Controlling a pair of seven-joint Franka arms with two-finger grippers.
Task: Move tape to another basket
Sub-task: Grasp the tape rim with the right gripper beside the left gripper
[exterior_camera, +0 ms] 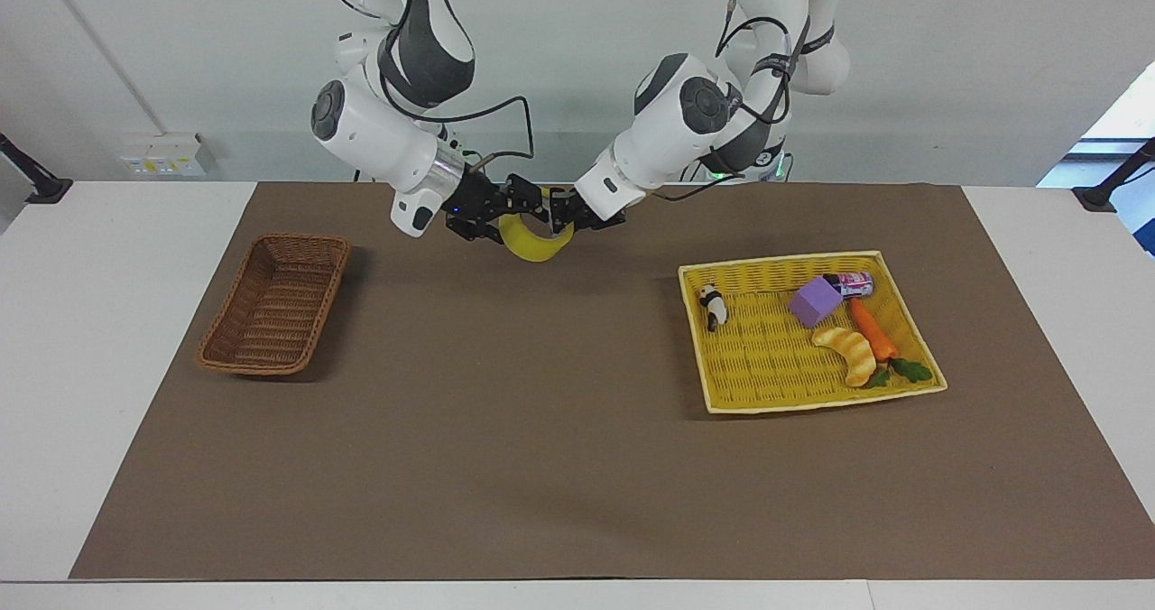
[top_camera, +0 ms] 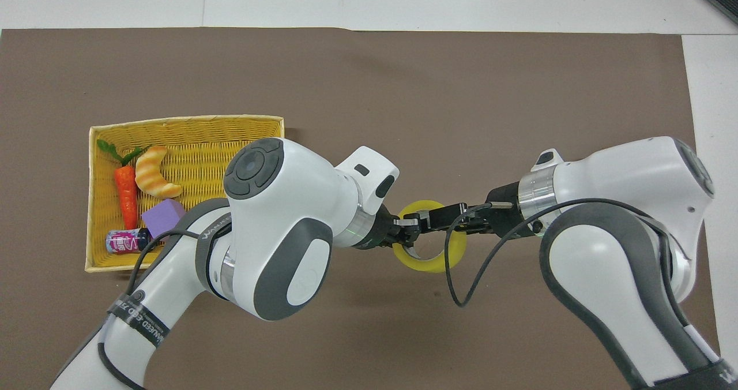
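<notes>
The yellow tape roll point(exterior_camera: 537, 247) hangs in the air between both grippers, over the brown mat at the robots' edge of the table, about midway between the two arms. My left gripper point(exterior_camera: 561, 216) is shut on the roll's rim. My right gripper point(exterior_camera: 512, 213) is open, with its fingers on either side of the roll's wall. In the overhead view the tape point(top_camera: 424, 263) shows as a ring with the left gripper point(top_camera: 406, 228) and right gripper point(top_camera: 431, 221) meeting over its hole. The dark brown wicker basket point(exterior_camera: 298, 241) stands empty toward the right arm's end.
A flat yellow woven tray point(exterior_camera: 780, 263) toward the left arm's end holds a panda toy point(exterior_camera: 713, 306), purple block point(exterior_camera: 815, 301), small can point(exterior_camera: 853, 282), carrot point(exterior_camera: 871, 330) and croissant toy point(exterior_camera: 848, 353). The tray also shows in the overhead view point(top_camera: 184, 120).
</notes>
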